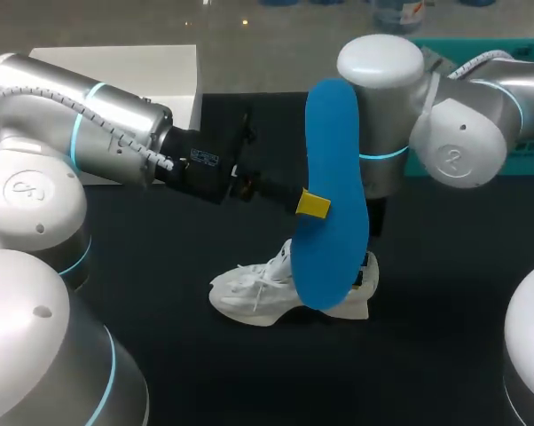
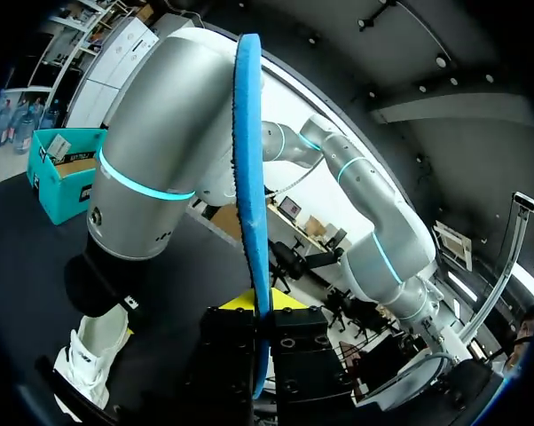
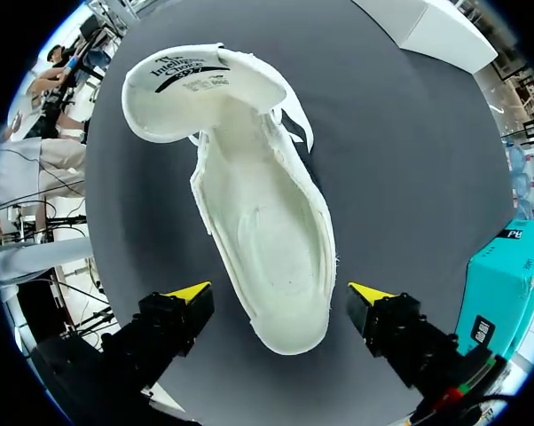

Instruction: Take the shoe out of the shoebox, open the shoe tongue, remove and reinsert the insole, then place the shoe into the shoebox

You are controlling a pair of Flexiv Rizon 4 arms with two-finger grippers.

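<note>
White box [image 1: 152,67] is seen at 11 o'clock from the shoe, at the far edge of the black counter [image 1: 178,373]. The left arm [image 1: 98,133] is brought in from 9 o'clock. The left fingers [image 1: 313,204] are clamped on the blue insole [image 1: 333,195] at about mid-length (one yellow tip is seen on the near face, the other is hidden behind). The insole is held up off the counter with its long axis roughly 12-to-6. In the left wrist view it is seen edge-on [image 2: 249,177], pinched between the fingers and rising ahead of them.

The white shoe [image 1: 254,293] is laid on the counter at 6 o'clock of the insole, toe toward 9 o'clock. The right arm [image 1: 444,133] is placed over its heel. In the right wrist view the shoe [image 3: 267,231] is seen from above, tongue folded forward. The right fingers [image 3: 189,293] are spread apart, one on each side of the heel end, neither touching it. Teal box [image 1: 524,151] is seen at 2 o'clock from the shoe.
</note>
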